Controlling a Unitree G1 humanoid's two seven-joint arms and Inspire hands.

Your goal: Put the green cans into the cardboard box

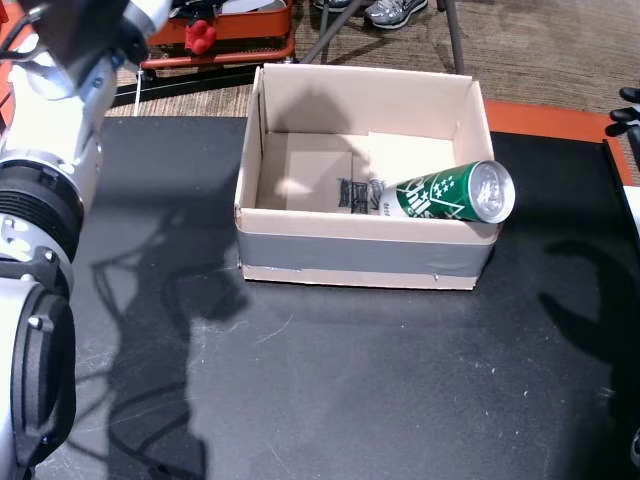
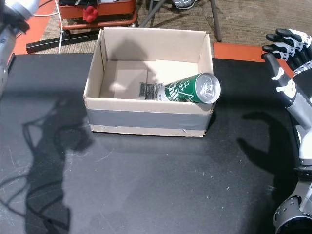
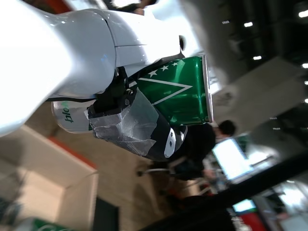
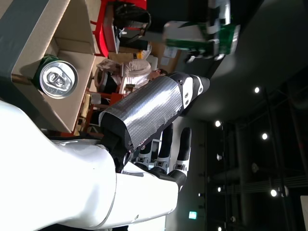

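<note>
Left wrist view shows the left hand [image 3: 130, 120] with fingers wrapped round a green can [image 3: 178, 91] — carry it over the box [image 1: 300, 262], lower, then release; right hand [image 2: 287, 63] idle, fingers spread.

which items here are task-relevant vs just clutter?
Task things:
- green can lying tilted in the cardboard box, its top leaning on the box's front right corner
- second green can held in the left hand
- right hand, open, off to the box's right

Just lying about:
- red-orange tray on the floor behind the table
- a person's shoes
</note>
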